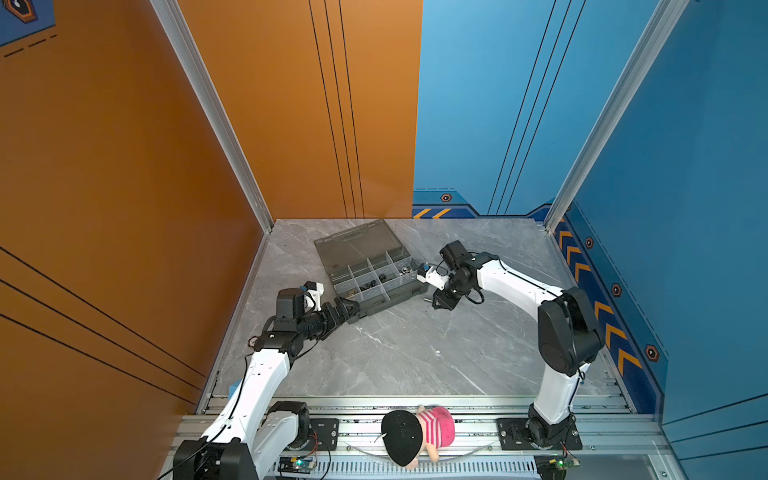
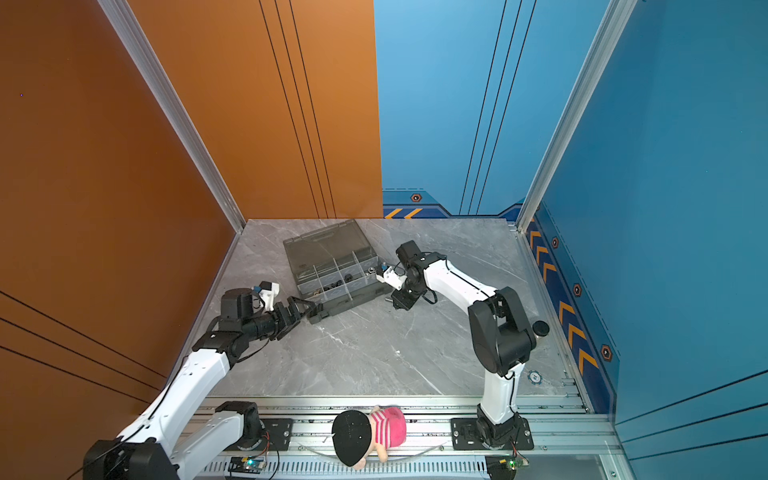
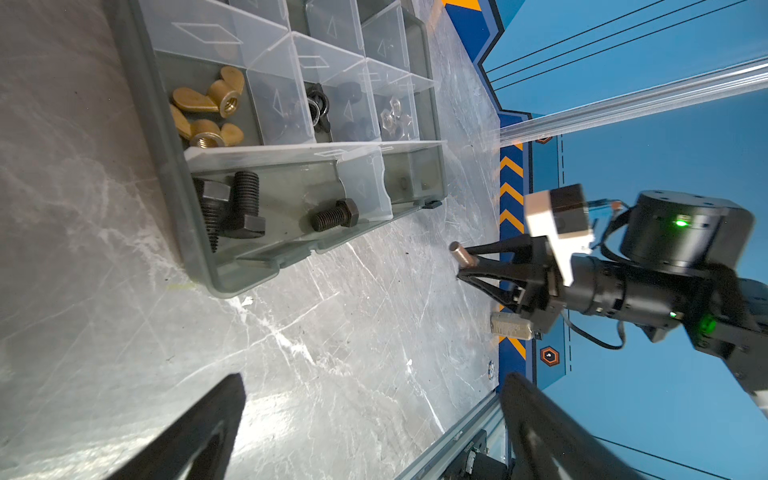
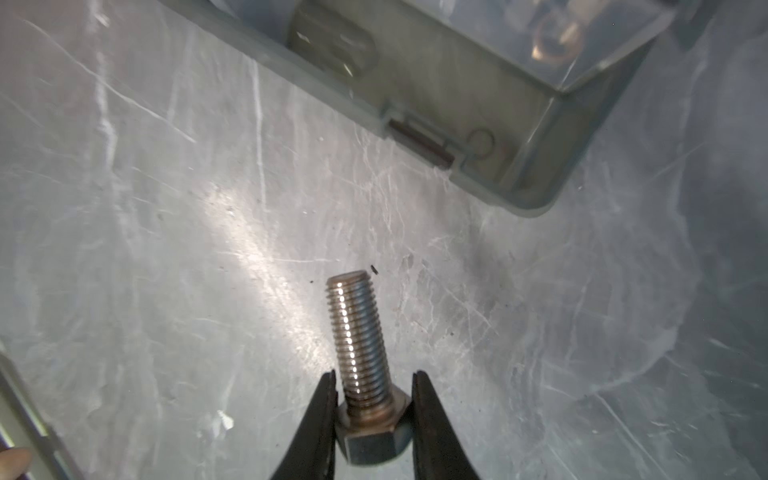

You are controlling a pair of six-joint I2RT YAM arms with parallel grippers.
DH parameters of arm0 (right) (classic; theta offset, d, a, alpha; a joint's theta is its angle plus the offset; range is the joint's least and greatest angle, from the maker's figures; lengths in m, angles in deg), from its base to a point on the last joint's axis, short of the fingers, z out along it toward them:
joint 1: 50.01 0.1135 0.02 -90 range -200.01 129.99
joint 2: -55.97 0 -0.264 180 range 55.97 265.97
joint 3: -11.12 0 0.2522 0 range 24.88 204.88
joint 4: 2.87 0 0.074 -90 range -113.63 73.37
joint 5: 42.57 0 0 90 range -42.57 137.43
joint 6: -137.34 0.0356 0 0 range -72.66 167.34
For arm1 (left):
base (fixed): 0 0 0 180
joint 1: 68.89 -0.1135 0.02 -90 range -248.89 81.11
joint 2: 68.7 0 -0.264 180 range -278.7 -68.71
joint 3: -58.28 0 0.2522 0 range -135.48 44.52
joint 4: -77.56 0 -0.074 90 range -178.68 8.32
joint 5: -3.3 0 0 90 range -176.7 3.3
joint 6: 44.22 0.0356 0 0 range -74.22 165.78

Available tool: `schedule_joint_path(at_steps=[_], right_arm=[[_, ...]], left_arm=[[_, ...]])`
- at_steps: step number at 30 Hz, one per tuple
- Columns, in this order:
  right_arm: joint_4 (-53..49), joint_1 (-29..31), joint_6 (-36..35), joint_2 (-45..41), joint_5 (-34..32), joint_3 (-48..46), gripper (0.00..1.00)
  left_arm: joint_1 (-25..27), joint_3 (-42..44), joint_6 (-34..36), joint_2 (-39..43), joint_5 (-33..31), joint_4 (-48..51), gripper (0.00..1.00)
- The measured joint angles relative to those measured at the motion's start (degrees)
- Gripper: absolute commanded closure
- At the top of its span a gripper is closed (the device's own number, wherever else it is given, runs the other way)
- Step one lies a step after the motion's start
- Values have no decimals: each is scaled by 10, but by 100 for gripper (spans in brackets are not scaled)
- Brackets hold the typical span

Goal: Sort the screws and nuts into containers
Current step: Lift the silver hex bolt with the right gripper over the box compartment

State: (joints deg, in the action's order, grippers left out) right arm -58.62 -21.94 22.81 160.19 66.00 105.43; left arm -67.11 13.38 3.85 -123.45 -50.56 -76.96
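Just off the organiser case [image 1: 386,301] corner, over the worktop [image 1: 415,353], we see our right end effector [image 4: 374,378] pinching the silver bolt [image 4: 359,336] by its hex head. Our left end effector [image 3: 372,382] gapes wide. Black bolts [image 3: 245,208] and brass wing nuts [image 3: 208,108] lie in separate cells [image 3: 291,153].

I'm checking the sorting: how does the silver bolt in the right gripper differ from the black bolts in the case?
The silver bolt is shiny; the black bolts are dull. The silver bolt is clamped at its head by the right gripper, outside the organiser case; the black bolts lie loose inside it. Both kinds have hex heads and threaded shanks.
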Motion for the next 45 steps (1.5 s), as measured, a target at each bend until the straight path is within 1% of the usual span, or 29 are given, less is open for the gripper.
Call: schedule_joint_path(at_steps=[4, 12, 16, 23, 32, 45], right_arm=[[1, 2, 2, -37, 22, 4, 97], [19, 12, 2, -36, 21, 44, 97], [37, 21, 2, -11, 10, 80, 97], [63, 39, 2, 62, -23, 126, 97], [74, 51, 2, 125, -39, 170, 97], [76, 71, 1, 184, -74, 193, 96]], left_arm=[[0, 0, 0, 0, 0, 0, 2], [0, 0, 0, 3, 2, 0, 2], [0, 1, 0, 14, 2, 0, 2], [-2, 3, 0, 19, 2, 0, 2], [-6, 4, 0, 19, 4, 0, 2], [-12, 4, 0, 27, 6, 0, 2]])
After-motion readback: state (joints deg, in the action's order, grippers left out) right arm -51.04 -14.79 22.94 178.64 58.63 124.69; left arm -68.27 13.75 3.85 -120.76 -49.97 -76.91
